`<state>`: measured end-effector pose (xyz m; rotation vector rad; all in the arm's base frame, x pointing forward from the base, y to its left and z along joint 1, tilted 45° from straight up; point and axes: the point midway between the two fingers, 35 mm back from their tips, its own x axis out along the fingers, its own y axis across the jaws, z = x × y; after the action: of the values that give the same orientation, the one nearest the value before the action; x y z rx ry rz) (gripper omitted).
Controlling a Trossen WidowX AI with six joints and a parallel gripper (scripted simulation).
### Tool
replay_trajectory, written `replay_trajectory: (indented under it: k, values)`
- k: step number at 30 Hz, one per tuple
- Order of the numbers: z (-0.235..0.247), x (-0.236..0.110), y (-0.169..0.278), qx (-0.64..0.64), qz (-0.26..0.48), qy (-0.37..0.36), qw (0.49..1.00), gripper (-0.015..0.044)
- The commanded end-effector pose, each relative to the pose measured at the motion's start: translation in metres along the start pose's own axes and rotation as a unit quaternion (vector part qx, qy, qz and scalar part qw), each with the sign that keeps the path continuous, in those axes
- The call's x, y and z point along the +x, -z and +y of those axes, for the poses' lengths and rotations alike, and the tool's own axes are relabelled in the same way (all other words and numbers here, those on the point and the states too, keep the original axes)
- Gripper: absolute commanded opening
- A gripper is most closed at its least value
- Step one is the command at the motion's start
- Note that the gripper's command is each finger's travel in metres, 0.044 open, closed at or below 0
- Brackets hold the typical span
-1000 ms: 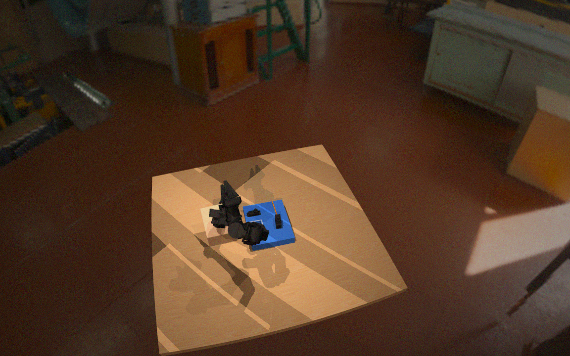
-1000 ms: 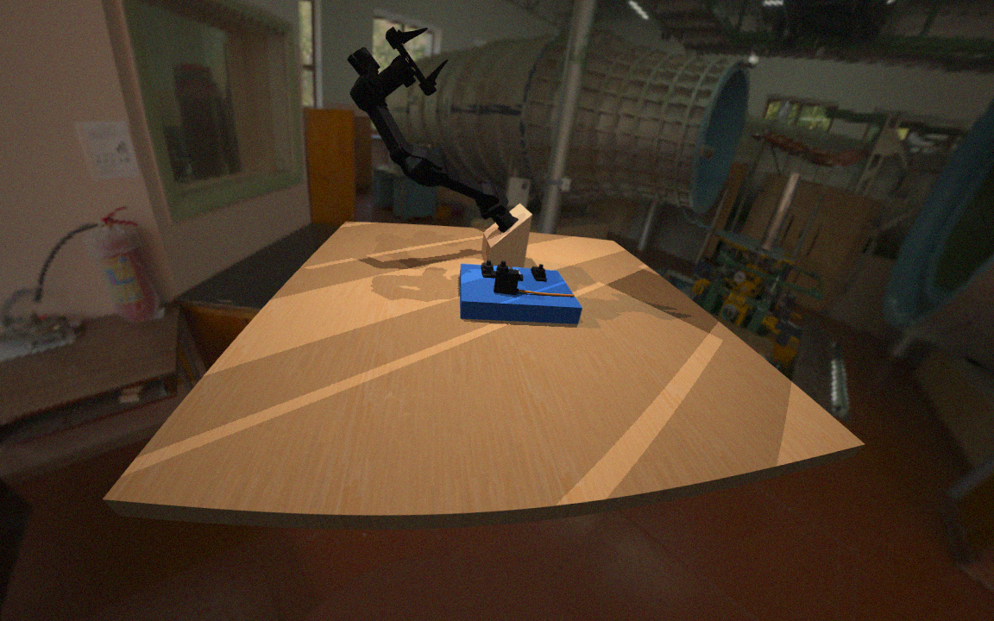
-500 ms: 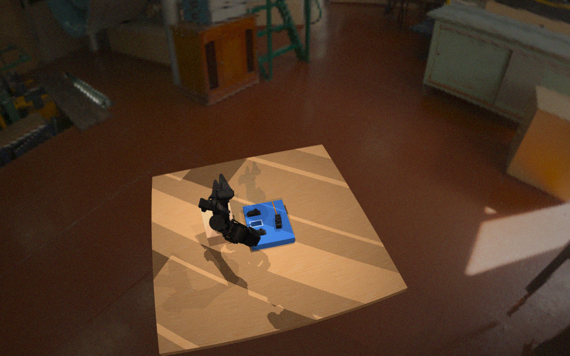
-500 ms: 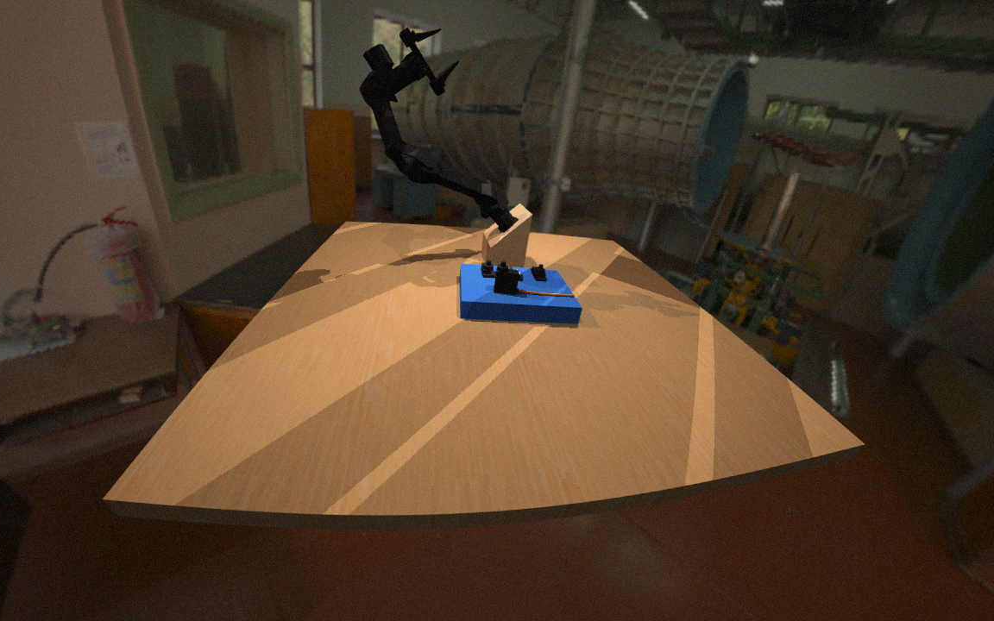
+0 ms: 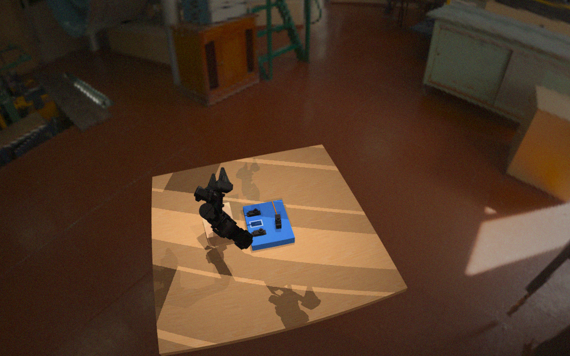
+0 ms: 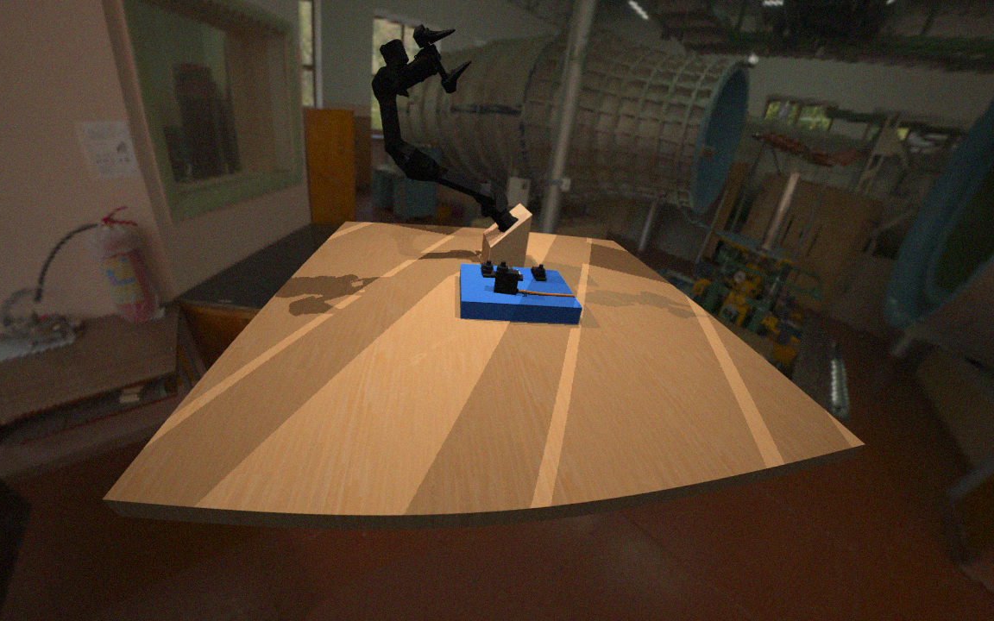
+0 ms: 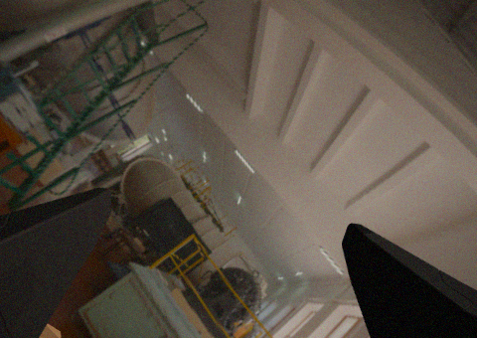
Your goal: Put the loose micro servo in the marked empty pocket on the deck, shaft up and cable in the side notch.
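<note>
Your claw (image 6: 438, 55) stands raised high above the table (image 6: 377, 417), fingers spread wide and holding nothing. The loose micro servo (image 5: 277, 220) rests upright on the blue deck (image 5: 278, 237), its orange cable (image 5: 275, 206) trailing off. You see the white-marked pocket (image 5: 255, 222) unfilled, between two seated servos (image 5: 253, 211).

A blue deck (image 5: 278, 237) bore black servos (image 5: 277, 220), one trailing an orange cable (image 6: 548, 292), and a white-outlined pocket (image 5: 255, 222); the black arm (image 6: 416, 162) rose above the light-and-dark-banded tan wooden worktop (image 6: 423, 401).
</note>
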<state>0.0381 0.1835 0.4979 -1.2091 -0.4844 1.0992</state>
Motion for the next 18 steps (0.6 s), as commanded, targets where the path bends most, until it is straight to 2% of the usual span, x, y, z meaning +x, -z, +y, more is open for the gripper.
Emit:
replay_trajectory:
  k: [1, 18]
  values:
    - [0.006, 0.012, 0.000, 0.022, 0.025, -0.005, 0.999, 0.0440]
    - [0.016, 0.041, 0.009, 0.087, 0.090, -0.004, 0.992, 0.0440]
